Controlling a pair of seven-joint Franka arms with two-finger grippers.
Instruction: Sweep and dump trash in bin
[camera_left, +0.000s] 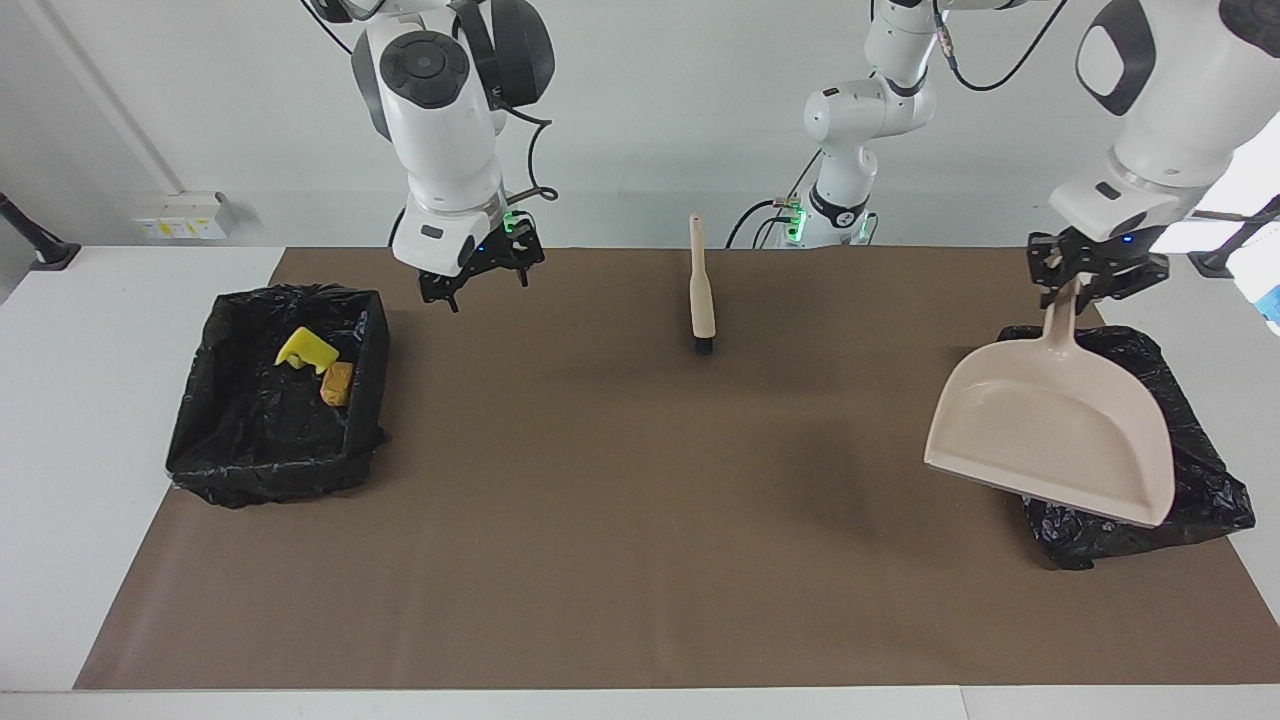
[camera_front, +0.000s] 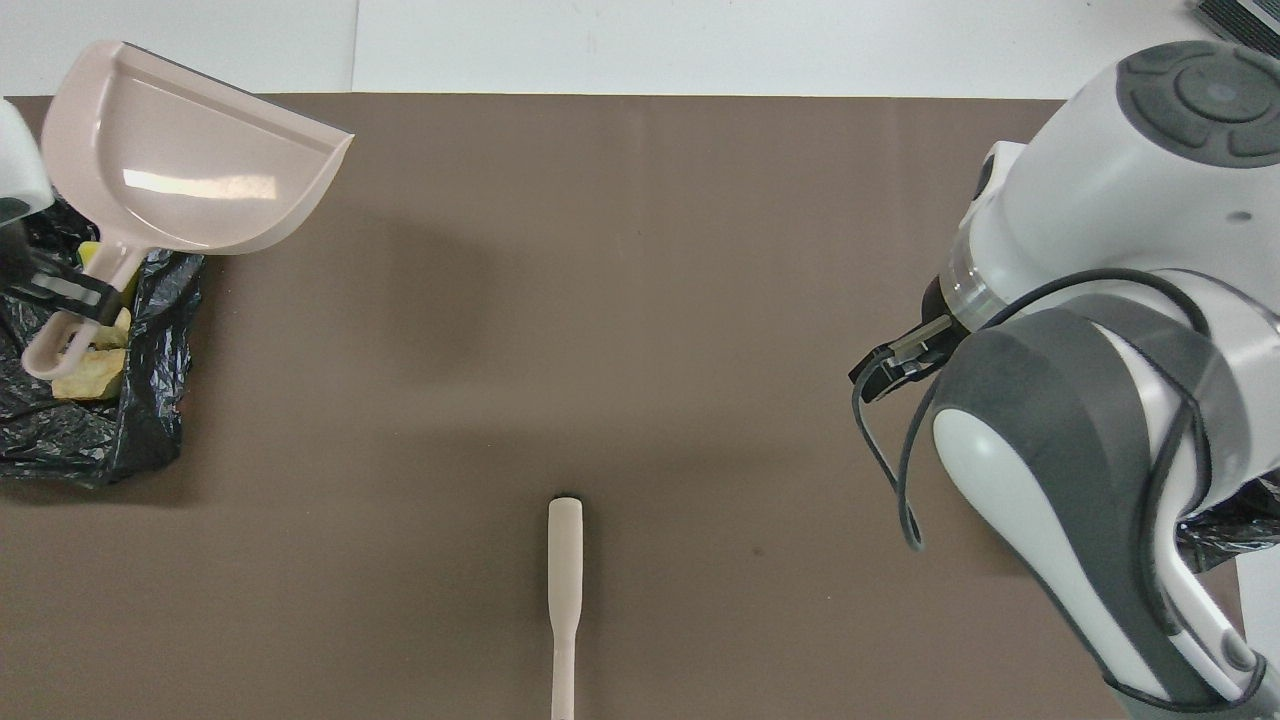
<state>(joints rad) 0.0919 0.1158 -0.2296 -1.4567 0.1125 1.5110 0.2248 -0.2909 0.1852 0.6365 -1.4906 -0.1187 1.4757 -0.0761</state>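
White wall is seen past the robots, and the table (camera_left: 130, 300) is covered by a brown mat (camera_left: 640, 560) almost from edge to edge. At the left arm's end of the mat a black-lined bin (camera_left: 1200, 470) is placed; at the right arm's end a second bin (camera_left: 260, 460) is placed.

The left gripper (camera_left: 1072, 283) is held over the first bin. It is clamped on the handle of a beige dustpan (camera_left: 1050, 430), which hangs in the air with its wide mouth tilted toward the mat's edge farthest from the robots. The bin below is mostly covered by the pan. In the overhead view a few pieces of trash (camera_front: 92, 368) are seen in this bin beside the handle: two golden-brown scraps and a bit of yellow.

The right gripper (camera_left: 478, 283) is held over the mat near the edge nearest to the robots, just beside the second bin's corner. Its fingers are spread apart and nothing is held between them.

In the second bin two more pieces are seen: a yellow sponge piece (camera_left: 305, 350) and a brown scrap (camera_left: 337, 383), touching each other.

A beige brush (camera_left: 702, 290) is laid on the mat near the middle of the edge nearest to the robots, with its dark bristles pointing away from them.
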